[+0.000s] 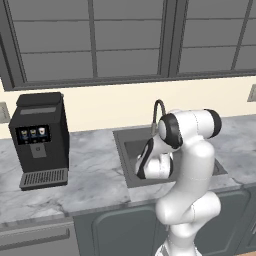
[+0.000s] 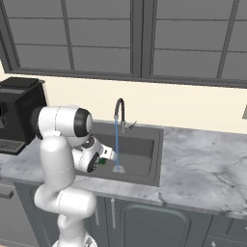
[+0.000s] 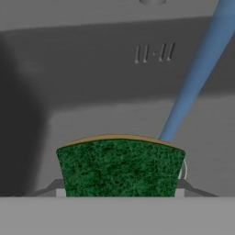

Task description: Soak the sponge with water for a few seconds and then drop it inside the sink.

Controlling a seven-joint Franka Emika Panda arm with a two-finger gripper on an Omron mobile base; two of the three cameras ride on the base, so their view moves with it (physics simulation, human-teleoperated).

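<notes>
Even, flat rendered light; soft shadows; no glare

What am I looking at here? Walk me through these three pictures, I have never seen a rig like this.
This is a computer-rendered kitchen. The white jointed robot arm stands on a driving base before a grey marble counter. Two pictures come from cameras on that base, behind the arm to its left and right. The third comes from a camera on the hand, looking along the two-finger gripper.

On the counter stands a black boxy coffee machine. Set into it is the dark grey rectangular sink, with a curved grey gooseneck faucet running a thin blue stream of water.

The gripper is shut on a small green-topped yellow sponge, held over the basin close beside the stream.
</notes>
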